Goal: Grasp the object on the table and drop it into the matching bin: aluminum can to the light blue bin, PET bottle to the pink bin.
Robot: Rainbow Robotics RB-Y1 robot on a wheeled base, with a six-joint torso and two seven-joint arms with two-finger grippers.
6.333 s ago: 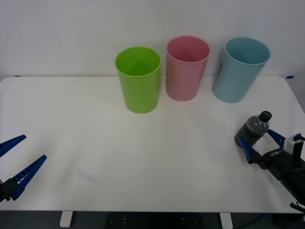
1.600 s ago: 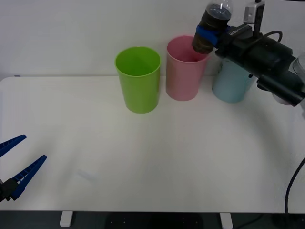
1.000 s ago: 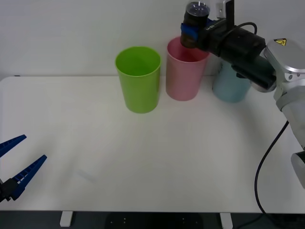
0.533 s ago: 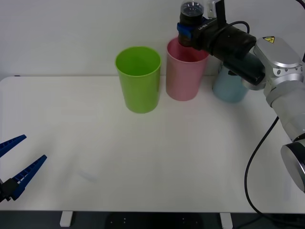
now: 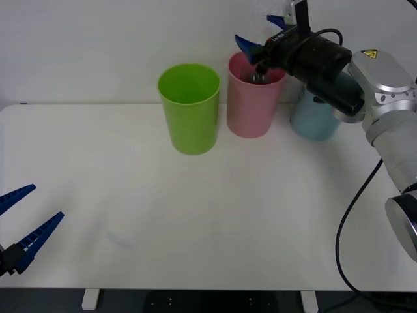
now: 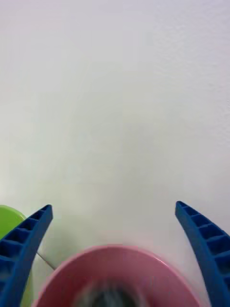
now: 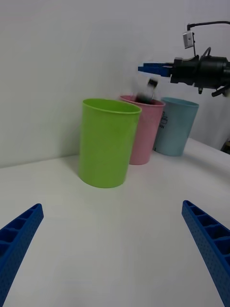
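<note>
Released from the right gripper's [image 5: 259,32] now-spread fingers, the PET bottle [image 5: 255,75] drops roughly upright into the pink bin [image 5: 251,107].

A plain, smooth off-white wall [image 5: 98,39] rises straight behind the wide white matte rectangular counter [image 5: 195,222]. Light is soft and even. Below the counter's front edge lies a dark floor [image 5: 195,303] with pale counter feet [image 5: 90,298].

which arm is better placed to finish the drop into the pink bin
Right. The right gripper is open directly above the pink bin, and the PET bottle is at that bin's rim, dropping in. The left gripper sits open at the table's near left edge, far from the bins.
</note>
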